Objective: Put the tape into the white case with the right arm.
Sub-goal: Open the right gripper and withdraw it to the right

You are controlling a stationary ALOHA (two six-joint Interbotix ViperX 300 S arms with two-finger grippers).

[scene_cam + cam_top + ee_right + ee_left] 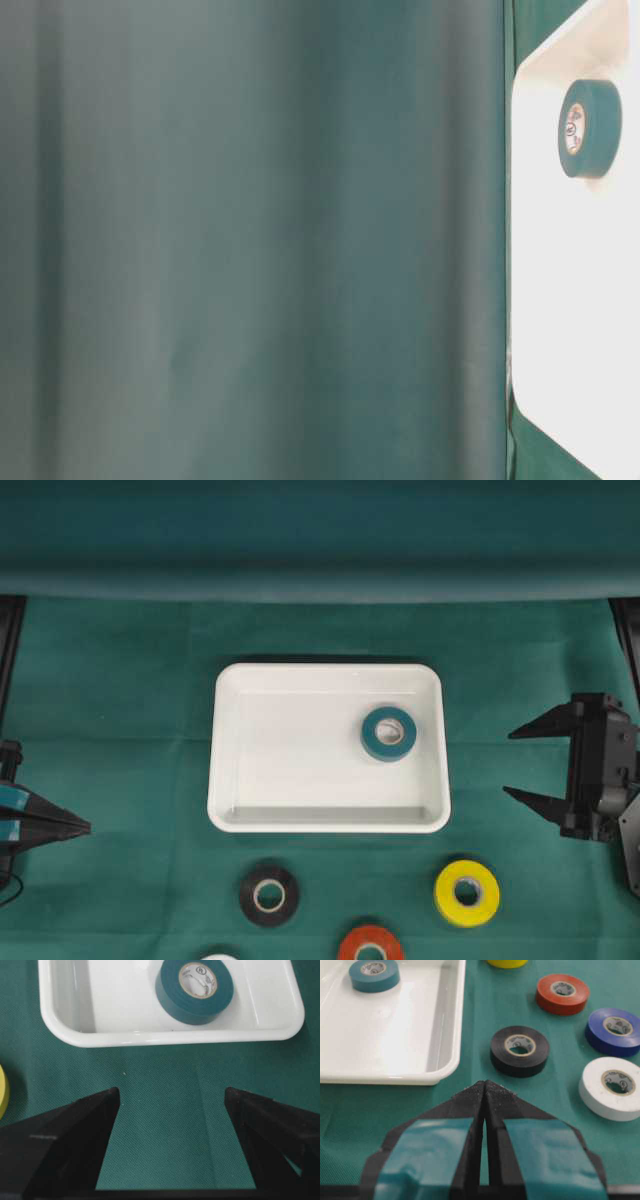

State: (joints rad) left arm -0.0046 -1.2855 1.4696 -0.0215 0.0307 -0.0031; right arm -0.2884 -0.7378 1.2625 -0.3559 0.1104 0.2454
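A: From overhead, the teal roll of tape (389, 733) lies flat inside the glossy white rectangular case (232, 750), near its right rim. The all-black right gripper (527, 763) sits well off to the right over the green cloth tabletop (120, 680), jaws spread wide and holding nothing.

B: So the placement looks done. And the left gripper (82, 827)?

A: At the left edge, blue-banded jaws pressed together, idle; the job belongs to the other arm.

B: The table-level view?

A: Mostly green cloth; at its right edge, the case with the teal roll.

B: Left wrist?

A: Closed tips meeting at a point, and smooth black (519, 1050), red (562, 993), blue (613, 1031) and white (611, 1088) rolls waiting on the woven cloth outside the case.

B: Right wrist?

A: Pointed matte fingers (75, 1132) apart, cloth between them, the roll beyond the rounded rim.
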